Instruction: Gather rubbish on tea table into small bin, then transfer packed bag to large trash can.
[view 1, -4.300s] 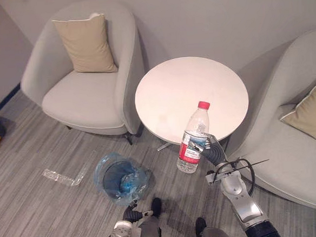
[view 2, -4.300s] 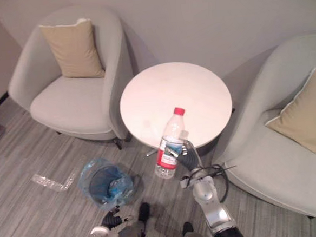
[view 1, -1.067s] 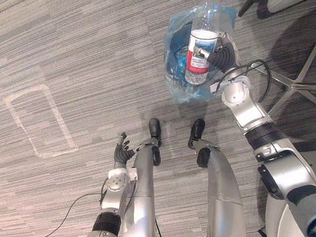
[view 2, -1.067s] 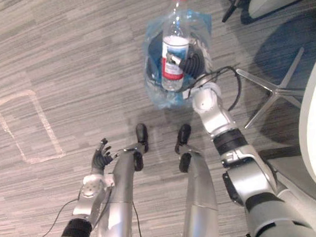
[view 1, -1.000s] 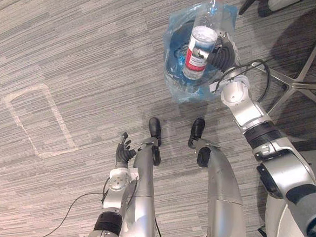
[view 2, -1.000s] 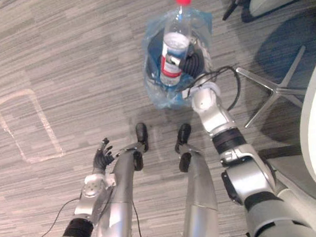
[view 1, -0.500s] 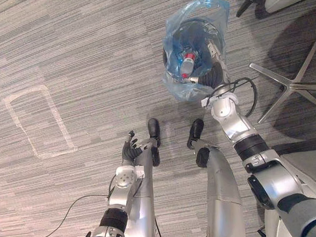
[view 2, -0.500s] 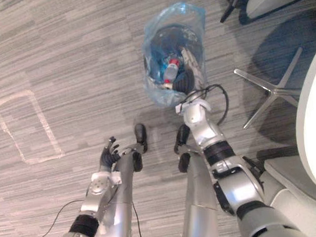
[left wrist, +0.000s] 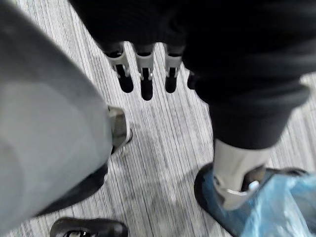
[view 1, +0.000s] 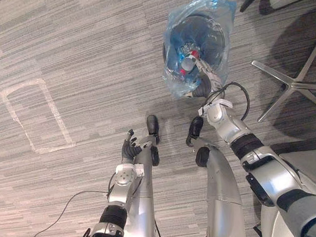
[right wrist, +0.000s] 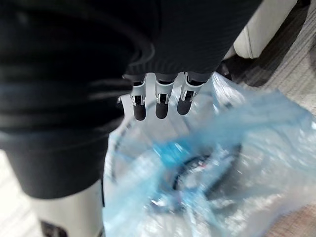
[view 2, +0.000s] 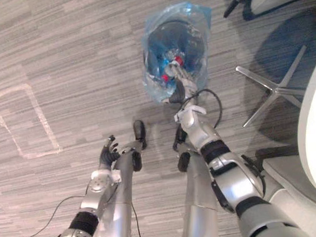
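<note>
A: When you look down at the floor, what do you see?

B: A small bin with a blue bag in it. It stands on the grey floor.

A: Where is the bottle?

B: It is inside the bin, down in the bag. Its red cap points up and to one side.

A: Is the right hand holding it?

B: No. The right hand is at the near edge of the bin, over the bag. Its fingers are straight and hold nothing. I cannot tell if the tips touch the bottle.

A: And the left hand?

B: It hangs low beside the robot, well apart from the bin. Its fingers are loose and straight, with nothing in them.

A: What else is near?

B: A metal star foot stands on the right of the bin. A white tape box is stuck on the floor, far off on the left.
</note>
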Tool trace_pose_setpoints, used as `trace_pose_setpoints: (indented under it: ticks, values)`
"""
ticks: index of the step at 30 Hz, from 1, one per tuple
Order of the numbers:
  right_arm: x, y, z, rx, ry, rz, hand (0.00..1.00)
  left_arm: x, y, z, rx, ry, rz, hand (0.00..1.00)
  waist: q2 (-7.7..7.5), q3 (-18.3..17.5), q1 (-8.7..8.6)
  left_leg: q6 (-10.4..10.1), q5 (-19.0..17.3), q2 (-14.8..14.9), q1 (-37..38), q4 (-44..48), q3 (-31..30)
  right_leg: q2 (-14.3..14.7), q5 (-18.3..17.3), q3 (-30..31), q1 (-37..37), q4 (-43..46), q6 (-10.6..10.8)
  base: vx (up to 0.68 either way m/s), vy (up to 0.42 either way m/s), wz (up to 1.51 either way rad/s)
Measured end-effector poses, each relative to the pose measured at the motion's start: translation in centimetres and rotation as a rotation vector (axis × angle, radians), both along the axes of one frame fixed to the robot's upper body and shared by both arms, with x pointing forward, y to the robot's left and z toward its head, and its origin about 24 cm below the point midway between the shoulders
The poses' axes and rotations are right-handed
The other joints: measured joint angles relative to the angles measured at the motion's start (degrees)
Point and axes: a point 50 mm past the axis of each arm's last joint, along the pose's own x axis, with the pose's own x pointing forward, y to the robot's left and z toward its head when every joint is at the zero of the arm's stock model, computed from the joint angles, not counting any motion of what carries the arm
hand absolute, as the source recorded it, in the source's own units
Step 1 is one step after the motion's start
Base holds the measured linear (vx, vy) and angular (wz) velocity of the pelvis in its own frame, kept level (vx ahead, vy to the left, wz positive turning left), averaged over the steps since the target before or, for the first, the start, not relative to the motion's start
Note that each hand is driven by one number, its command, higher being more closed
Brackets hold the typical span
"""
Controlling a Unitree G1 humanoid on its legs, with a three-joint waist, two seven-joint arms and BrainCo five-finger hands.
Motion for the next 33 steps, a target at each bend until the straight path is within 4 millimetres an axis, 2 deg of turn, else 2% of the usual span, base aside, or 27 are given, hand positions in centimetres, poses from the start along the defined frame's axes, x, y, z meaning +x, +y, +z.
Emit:
trace_pose_setpoints:
  ticks: [7, 8, 13, 22, 28, 33]
  values:
    - [1.0, -0.8, 1.2, -0.052, 0.017, -0.058, 0.0, 0.2, 0.1, 0.9, -0.048, -0.049, 0.003, 0.0, 0.02, 0.0, 0.34, -0.7, 1.8, -1.9, -3.1, -1.7, -1.7, -2.0, -1.1, -1.3, -3.6, 2.3, -0.6, -0.01, -0.003, 0.26]
    - [1.1, -1.0, 1.4, -0.059, 0.015, -0.065, 1.0, 0.3, 0.0, 1.2, -0.052, -0.06, 0.001, 0.0, 0.03, 0.0, 0.33, -0.8, 2.0, -2.1, -3.8, -1.6, -2.1, -2.1, -1.4, -1.4, -4.2, 2.7, -0.6, -0.04, -0.007, 0.24]
    - [1.2, -1.6, 0.6, -0.084, 0.057, -0.086, 1.0, 0.5, -0.4, 1.7, -0.076, -0.081, -0.01, 0.0, 0.05, 0.0, 0.37, -1.6, 2.6, -3.0, -6.0, -1.1, -4.6, -2.6, -3.1, -2.0, -5.9, 5.3, -0.3, -0.04, -0.007, 0.28]
    - [1.1, -1.4, 0.0, -0.024, 0.085, -0.071, 1.0, 1.5, -1.3, 2.6, -0.08, -0.102, -0.032, 0.0, 0.05, 0.0, 0.27, -1.9, 2.7, -2.4, -6.8, -0.4, -5.0, -2.1, -3.8, -2.2, -6.8, 6.2, -0.3, -0.04, -0.013, 0.02]
    - [0.7, -0.4, -0.3, 0.092, 0.072, -0.034, 1.0, 2.1, -1.9, 2.8, -0.089, -0.098, -0.037, 0.0, 0.04, 0.0, 0.05, -1.8, 2.7, -1.7, -7.0, 1.1, -4.8, -1.6, -3.8, -2.0, -6.8, 7.1, -0.3, -0.04, -0.008, -0.05]
    - [-0.4, 1.1, -2.0, 0.178, 0.09, 0.024, 1.0, 2.2, -1.8, 2.0, -0.085, -0.048, -0.019, 0.0, 0.03, 0.0, 0.0, -1.1, 2.2, -0.7, -4.7, 2.1, -4.3, -0.7, -3.2, -1.7, -4.1, 6.6, -1.2, -0.05, -0.011, -0.13]
